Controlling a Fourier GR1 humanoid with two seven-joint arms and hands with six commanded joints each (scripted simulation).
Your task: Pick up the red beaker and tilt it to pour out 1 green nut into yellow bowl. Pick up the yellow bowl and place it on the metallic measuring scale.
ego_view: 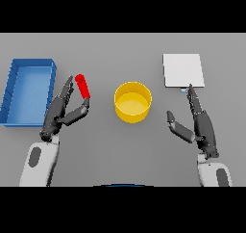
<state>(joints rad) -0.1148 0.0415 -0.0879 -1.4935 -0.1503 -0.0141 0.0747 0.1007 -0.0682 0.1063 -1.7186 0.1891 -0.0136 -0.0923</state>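
i have the left hand [62,112] open beside the red beaker [83,85], fingers to its left and thumb just below its lower end, so i wouldn't call that a grasp yet. the beaker looks slim, stiff and light, probably smooth enough to twist in the fingers, so i'd want the hold near its middle before tipping it. it shows as a short bright red cylinder, tilted, its top leaning away toward the blue bin [29,91] side, and i can't see any green nut inside. it sits just left of the yellow bowl [133,101], apart from it, not yet over the rim. the bowl is round, shallow, rigid and looks empty; i'd take it by the wall. my right hand [199,126] rests unclenched near the metallic scale [183,70], holding nothing.
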